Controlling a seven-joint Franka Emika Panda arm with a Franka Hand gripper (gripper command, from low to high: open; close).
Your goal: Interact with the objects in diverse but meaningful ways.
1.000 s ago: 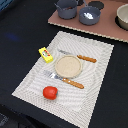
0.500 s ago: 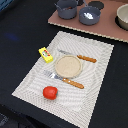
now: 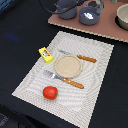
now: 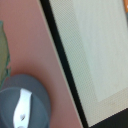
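One red tomato sits near your placemat's front corner; the claw is part open.

No visible change: red tomato, yellow packet, round plate unmoved.

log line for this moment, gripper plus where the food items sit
gripper: over grey pans | tomato: on placemat | yellow packet: placemat edge | white piece: in grey pan
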